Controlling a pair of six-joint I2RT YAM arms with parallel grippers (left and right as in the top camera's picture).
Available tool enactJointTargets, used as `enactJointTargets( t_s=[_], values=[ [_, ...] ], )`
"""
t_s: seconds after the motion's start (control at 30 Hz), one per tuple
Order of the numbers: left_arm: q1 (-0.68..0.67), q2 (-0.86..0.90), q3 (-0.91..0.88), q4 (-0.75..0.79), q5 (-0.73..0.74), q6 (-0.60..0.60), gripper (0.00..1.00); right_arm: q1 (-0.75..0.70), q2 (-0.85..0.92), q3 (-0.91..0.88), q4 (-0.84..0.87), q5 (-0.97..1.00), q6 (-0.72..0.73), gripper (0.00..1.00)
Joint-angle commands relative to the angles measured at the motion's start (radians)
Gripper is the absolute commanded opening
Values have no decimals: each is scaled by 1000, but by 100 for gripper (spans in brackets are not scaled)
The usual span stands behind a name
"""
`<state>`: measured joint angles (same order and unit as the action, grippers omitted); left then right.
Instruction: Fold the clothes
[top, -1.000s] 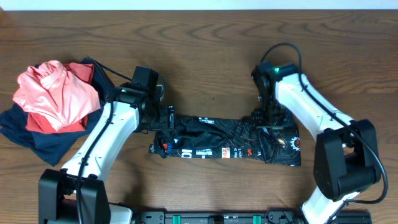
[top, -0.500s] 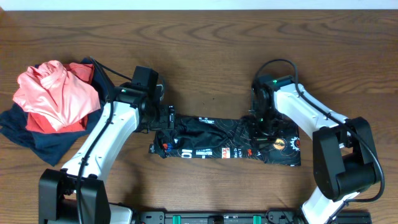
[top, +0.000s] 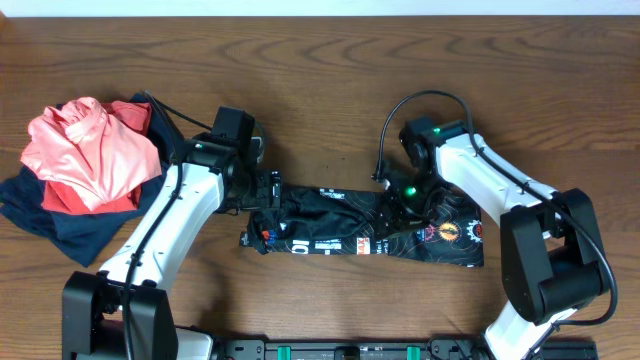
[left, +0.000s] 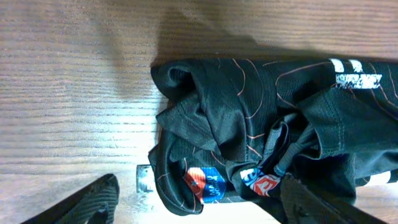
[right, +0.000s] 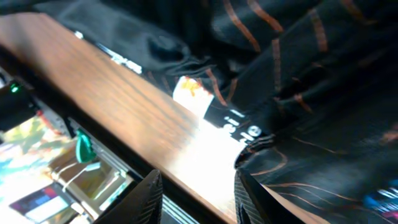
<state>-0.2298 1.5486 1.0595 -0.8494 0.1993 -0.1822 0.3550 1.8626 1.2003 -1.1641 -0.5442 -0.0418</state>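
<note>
The jersey (top: 330, 225) is lying on the surface (top: 330, 90) as a long, narrow band, already doubled lengthwise, so the step in hand is probably bringing one end of the band over the other.

The left tool (left: 199, 194) is hovering just above the jersey's bunched end with its fingers spread wide and nothing between them. In the left wrist view that end is showing loose, rumpled layers with a red and blue logo peeking out. The right tool (right: 196, 198) is leaning in low over the jersey, between its middle and the end carrying the round emblem. Its fingers are standing apart and appear to be holding nothing, with the jersey's near edge and bare wood showing ahead of them.

To do this well, the left tool should be coming down so its fingers straddle every layer at the bunched end, not just the top ruffle. The cloth looks thin and slippery, so a shallow pinch risks dropping the lower layers. The right tool should either be pressing near the jersey's middle to set the crease or gripping the edge there. The lift should be low and slow, carried along the jersey's length.

The pile of pink, red and navy garments (top: 85, 150) is sitting well apart from the jersey, beyond its bunched end, and is not part of this step.
</note>
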Motion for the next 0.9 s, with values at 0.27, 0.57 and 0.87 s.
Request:
enactJointTargets(
  t_s=[0.27,0.57,0.87],
  values=[
    [4,24,-12,-28,62,33,99,-33,-231,88,-6,365,311,45],
    [4,144,-26,3,112,70,100,-60,-267,76,-37,378,307,50],
    [3,294,-26,17,167,96,100,-60,-267,66,-40,392,307,50]
  ],
)
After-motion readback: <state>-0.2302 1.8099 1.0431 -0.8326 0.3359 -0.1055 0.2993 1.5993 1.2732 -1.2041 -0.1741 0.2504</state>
